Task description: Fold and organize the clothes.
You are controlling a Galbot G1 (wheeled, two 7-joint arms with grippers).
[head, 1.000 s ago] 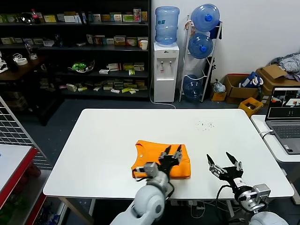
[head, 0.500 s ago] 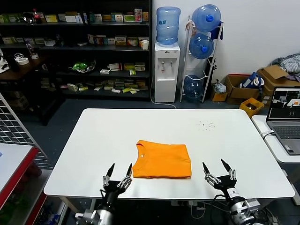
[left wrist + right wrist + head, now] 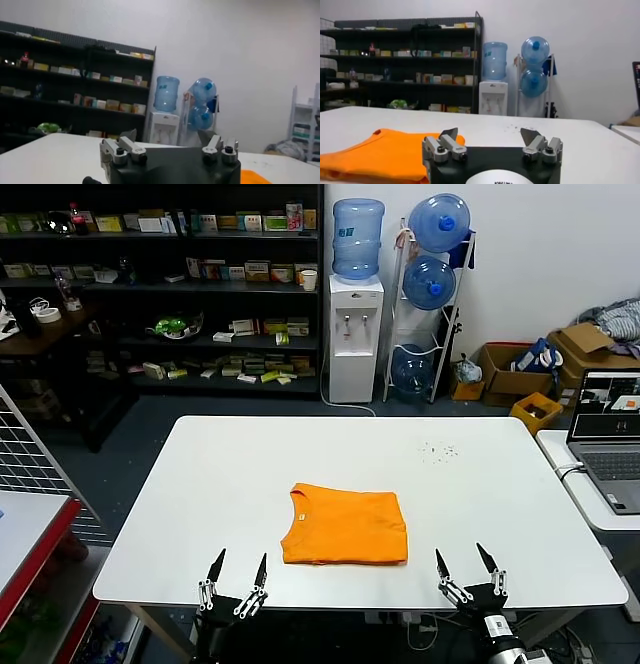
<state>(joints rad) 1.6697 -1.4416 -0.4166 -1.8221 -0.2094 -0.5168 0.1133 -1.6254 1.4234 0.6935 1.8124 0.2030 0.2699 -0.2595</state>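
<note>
Both grippers have pulled back to the near table edge, fingers spread, holding nothing.
Folded orange T-shirt lies mid-table, between and beyond left gripper and right gripper.

from here i can't read any text. the boxes on the shelves carry labels, but none resolve into words. the label on the water bottle on the dispenser is a pale patch only. the laptop screen beyond the tabletop's right edge shows a window with nothing legible. the orange t-shirt lies with a plain side up, no lettering showing. a cut-off, unreadable marking sits on the right gripper housing.
</note>
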